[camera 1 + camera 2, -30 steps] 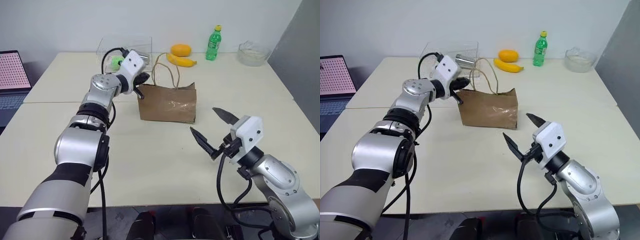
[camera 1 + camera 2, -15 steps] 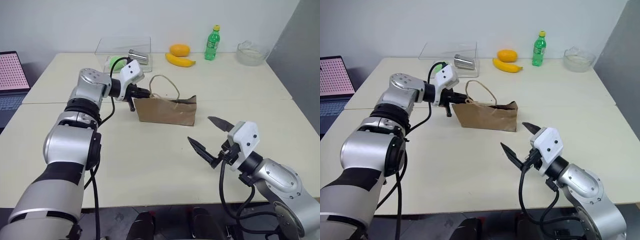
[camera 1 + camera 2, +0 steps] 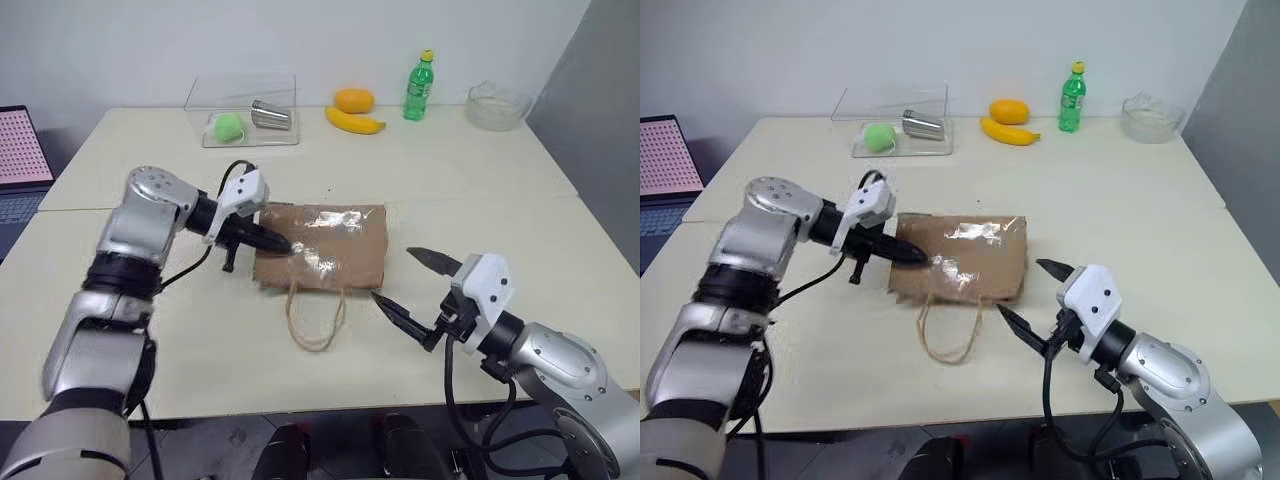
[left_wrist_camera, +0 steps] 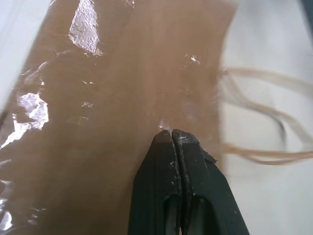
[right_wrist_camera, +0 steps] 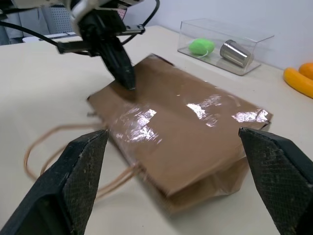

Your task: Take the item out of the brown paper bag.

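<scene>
Two claws work one crinkled brown paper bag (image 3: 325,245), lying flat on the pale worktop (image 3: 480,180) with loop handles (image 3: 315,318) toward the robot. The left claw (image 3: 284,245), pressed together, moves over the left part of the bag's upper face; the right claw (image 3: 408,283) waits spread beside the mouth. The item cannot be seen, presumably inside.

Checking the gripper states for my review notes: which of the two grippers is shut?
The left gripper, its black fingers pressed together with the tips on the flat-lying brown paper bag. The right gripper is spread wide, near the bag's corner.
</scene>
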